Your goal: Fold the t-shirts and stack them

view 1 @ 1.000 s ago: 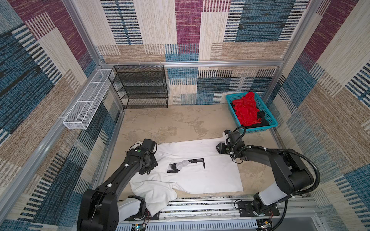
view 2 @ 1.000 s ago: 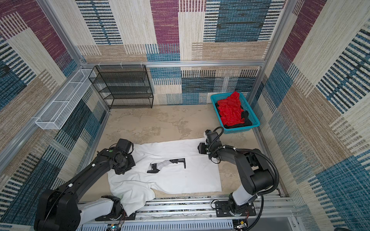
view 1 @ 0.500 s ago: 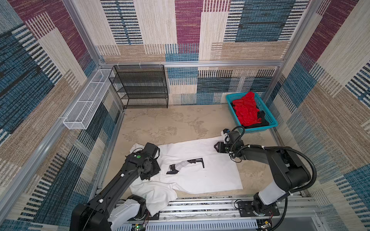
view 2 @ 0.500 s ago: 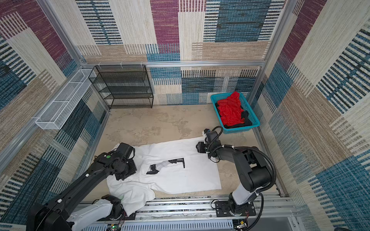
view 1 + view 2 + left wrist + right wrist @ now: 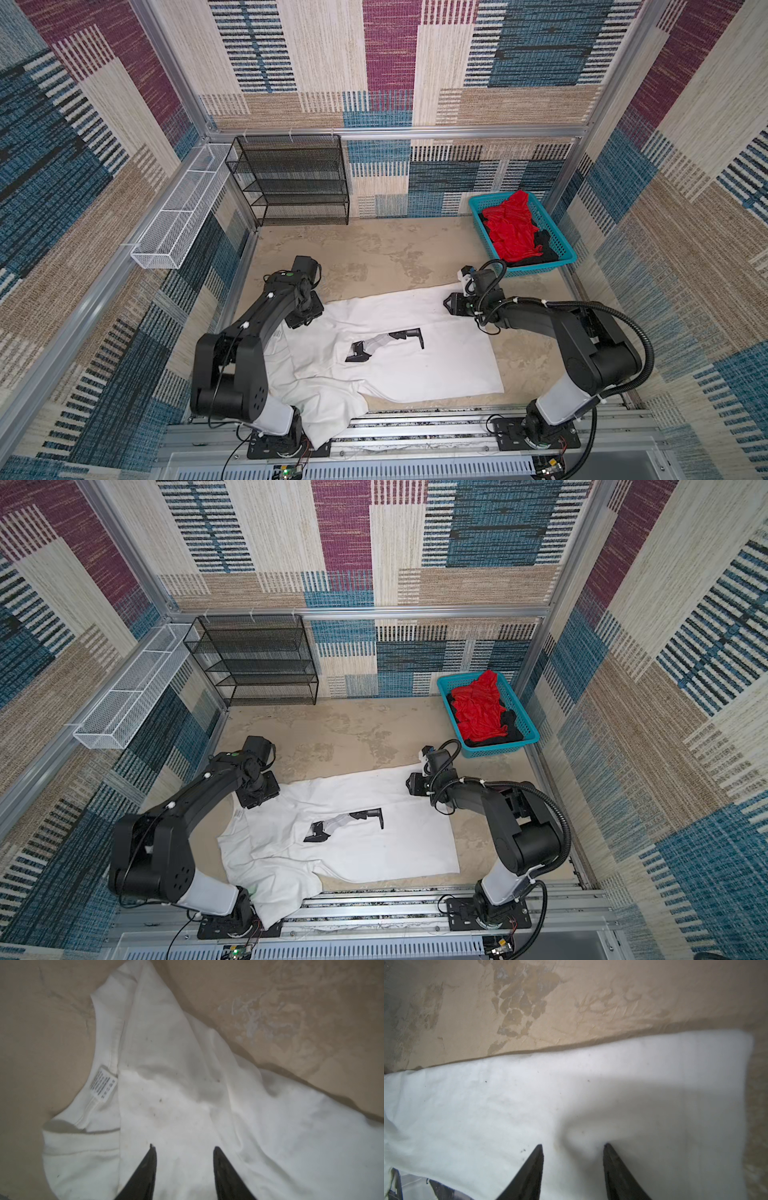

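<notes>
My left tool [image 5: 184, 1146] by the collar [image 5: 110, 1028] and right tool [image 5: 573, 1145] by the hem [image 5: 737, 1105] hover half-open, empty, over the white t-shirt [image 5: 415, 365], so I should pinch both edges evenly.

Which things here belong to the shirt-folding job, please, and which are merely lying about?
Part of the job: white t-shirt.

Lying about: turquoise basket holding the red and black shirts, black mesh rack, white wire tray.
</notes>
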`<move>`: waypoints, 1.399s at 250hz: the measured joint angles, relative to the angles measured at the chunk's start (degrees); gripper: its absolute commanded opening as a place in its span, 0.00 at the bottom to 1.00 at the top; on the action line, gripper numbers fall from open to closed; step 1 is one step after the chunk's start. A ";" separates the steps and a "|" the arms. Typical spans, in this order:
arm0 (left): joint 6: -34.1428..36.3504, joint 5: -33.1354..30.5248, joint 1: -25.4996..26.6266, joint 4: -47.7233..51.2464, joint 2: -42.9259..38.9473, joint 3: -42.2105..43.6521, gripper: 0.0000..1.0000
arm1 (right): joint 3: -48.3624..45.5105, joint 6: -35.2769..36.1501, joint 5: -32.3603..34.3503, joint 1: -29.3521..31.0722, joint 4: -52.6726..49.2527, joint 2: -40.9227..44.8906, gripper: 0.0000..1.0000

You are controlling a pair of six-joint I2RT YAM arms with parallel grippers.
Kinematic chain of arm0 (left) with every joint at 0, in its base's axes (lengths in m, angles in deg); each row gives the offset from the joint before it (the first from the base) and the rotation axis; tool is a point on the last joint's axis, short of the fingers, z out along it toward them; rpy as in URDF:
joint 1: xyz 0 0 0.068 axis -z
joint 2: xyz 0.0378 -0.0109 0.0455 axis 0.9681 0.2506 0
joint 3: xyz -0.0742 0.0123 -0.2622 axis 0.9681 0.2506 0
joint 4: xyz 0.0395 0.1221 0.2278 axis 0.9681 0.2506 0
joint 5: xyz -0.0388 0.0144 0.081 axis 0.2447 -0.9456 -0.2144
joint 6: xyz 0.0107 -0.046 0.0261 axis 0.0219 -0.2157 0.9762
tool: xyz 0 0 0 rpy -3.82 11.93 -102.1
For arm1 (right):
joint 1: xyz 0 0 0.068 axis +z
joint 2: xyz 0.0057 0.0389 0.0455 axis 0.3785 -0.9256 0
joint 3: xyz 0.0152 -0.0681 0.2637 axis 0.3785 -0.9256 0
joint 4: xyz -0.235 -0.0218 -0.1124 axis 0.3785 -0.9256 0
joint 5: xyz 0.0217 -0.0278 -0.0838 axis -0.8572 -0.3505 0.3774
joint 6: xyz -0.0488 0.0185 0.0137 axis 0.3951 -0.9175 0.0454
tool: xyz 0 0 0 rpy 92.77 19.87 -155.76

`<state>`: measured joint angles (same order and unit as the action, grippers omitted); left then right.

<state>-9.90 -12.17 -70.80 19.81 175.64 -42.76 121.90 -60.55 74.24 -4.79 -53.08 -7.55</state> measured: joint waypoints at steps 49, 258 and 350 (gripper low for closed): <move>1.42 0.81 -4.72 -3.87 9.84 -2.34 0.46 | 2.10 0.55 -0.74 -1.40 0.94 -2.40 0.50; 13.31 0.00 1.44 -1.53 16.65 -24.55 0.40 | 22.10 4.17 0.11 -2.58 -9.73 -8.72 0.50; 16.59 -1.55 16.46 -1.07 11.82 -12.68 0.33 | 2.21 1.68 -3.04 -1.29 -12.44 9.49 0.54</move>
<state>6.69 -13.72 -54.34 18.73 187.46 -55.43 124.11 -58.87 71.20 -6.07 -65.52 1.94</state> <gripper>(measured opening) 0.345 0.534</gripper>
